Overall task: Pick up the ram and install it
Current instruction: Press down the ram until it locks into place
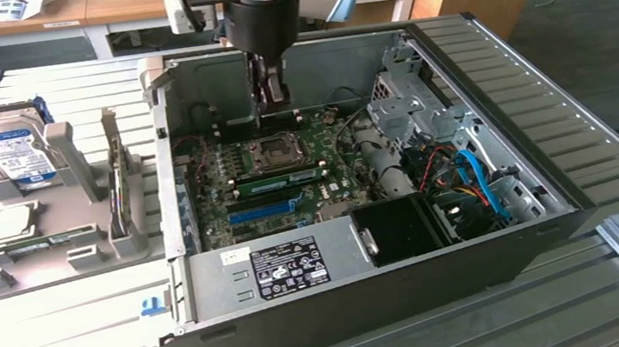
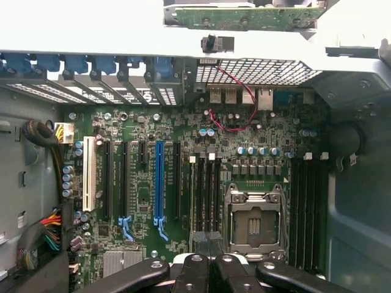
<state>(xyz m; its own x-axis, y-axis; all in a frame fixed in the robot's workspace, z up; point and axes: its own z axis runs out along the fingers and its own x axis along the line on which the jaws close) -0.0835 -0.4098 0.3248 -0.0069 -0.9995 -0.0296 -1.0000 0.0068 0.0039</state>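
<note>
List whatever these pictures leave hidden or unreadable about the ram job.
- Whether the shut gripper holds the ram: in the exterior view its dark fingers blend into the case's shadow, and in the wrist view the picture's edge cuts them off.
- Print on the power supply label: exterior view, too small.
- Circuit board beyond the case's back wall: wrist view, cut off by the edge.

The silver-and-black robot arm hangs straight down from above, wrist vertical. Its black metal two-fingered gripper points downward, fingers pressed together at the tips, linkage arms folded in close.
</note>
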